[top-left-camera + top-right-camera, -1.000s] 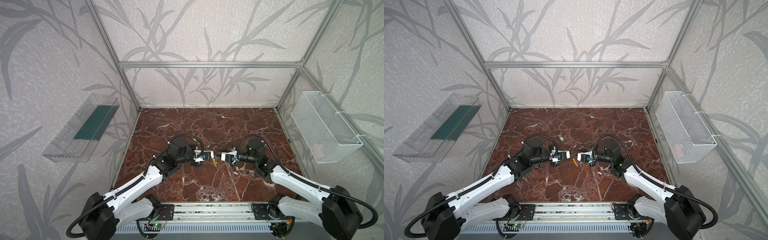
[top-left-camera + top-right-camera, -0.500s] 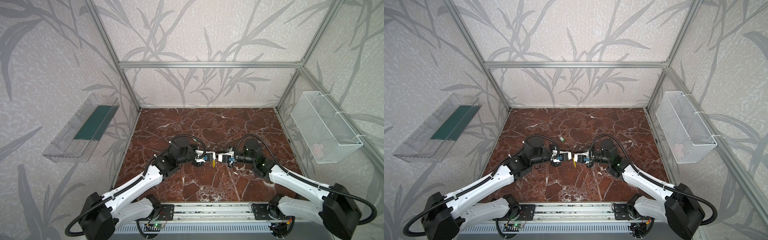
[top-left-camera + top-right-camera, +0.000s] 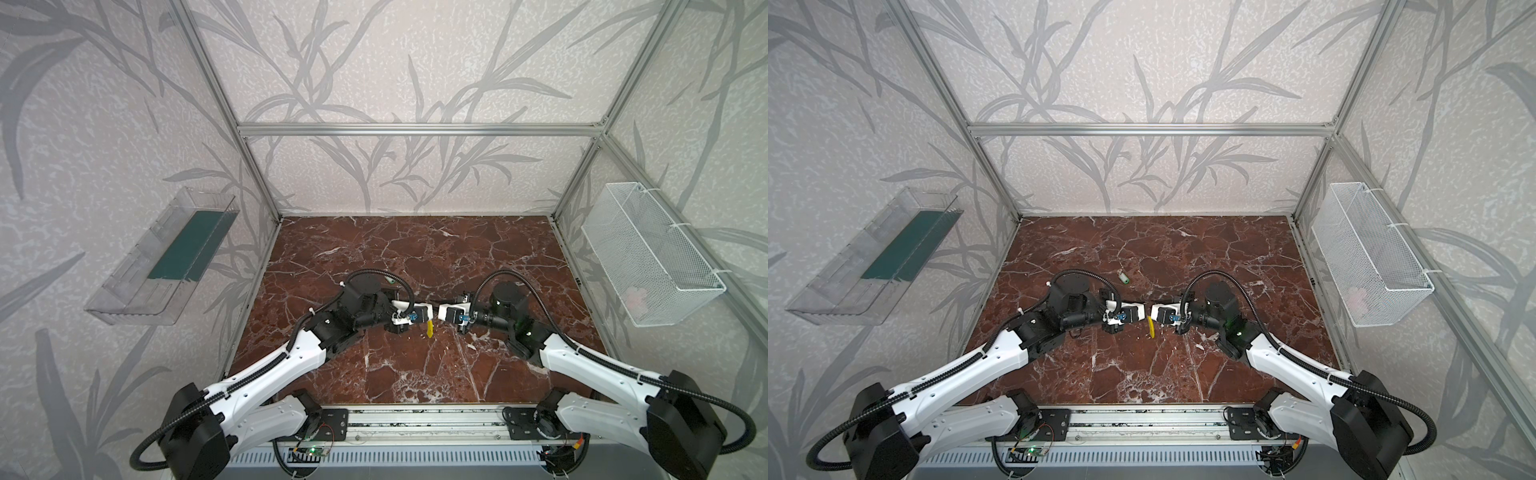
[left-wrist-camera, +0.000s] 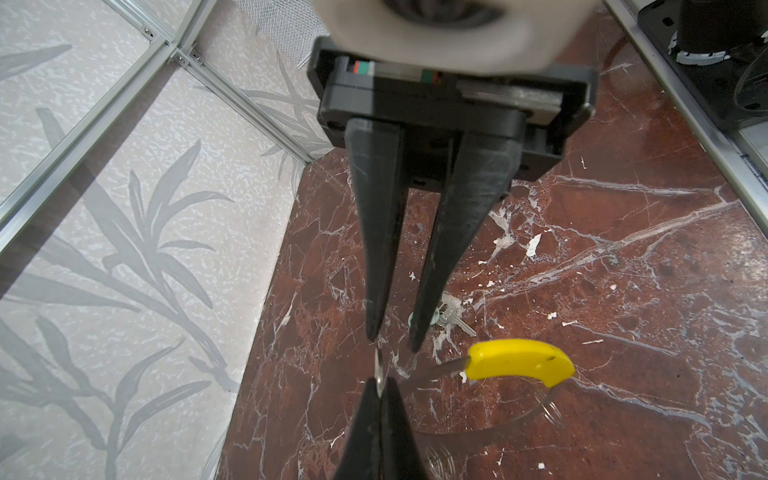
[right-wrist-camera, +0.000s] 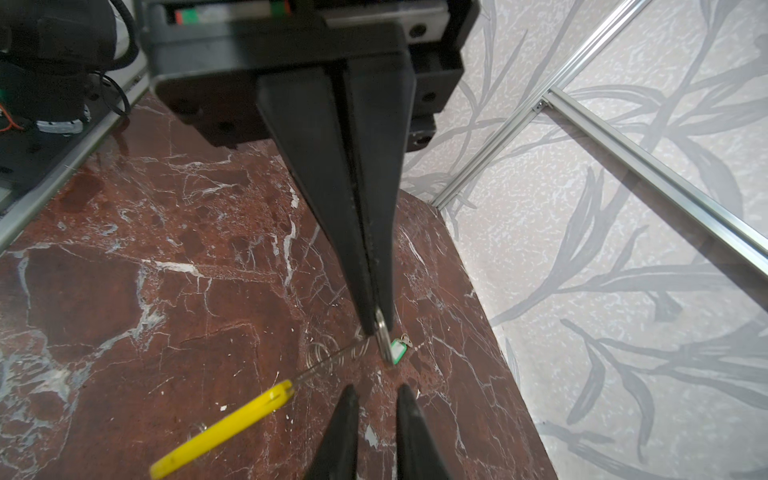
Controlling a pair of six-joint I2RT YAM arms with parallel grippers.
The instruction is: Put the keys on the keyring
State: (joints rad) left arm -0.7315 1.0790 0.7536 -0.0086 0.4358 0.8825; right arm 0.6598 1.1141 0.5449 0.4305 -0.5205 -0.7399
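While the left claw (image 4: 379, 385) pinches the thin metal keyring (image 4: 515, 363), the right claw (image 4: 394, 343) stands narrowly parted.

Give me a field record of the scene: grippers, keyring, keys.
left gripper: shut on the keyring, on its bare metal
right gripper: open, empty, tips facing the left gripper's tips
keyring: hangs from the left gripper, yellow sleeve clear of both grippers
green-headed key: loose on the table, on the far side of the left gripper
second key: on the table beyond the right gripper, head partly hidden
keys on ring: none seen
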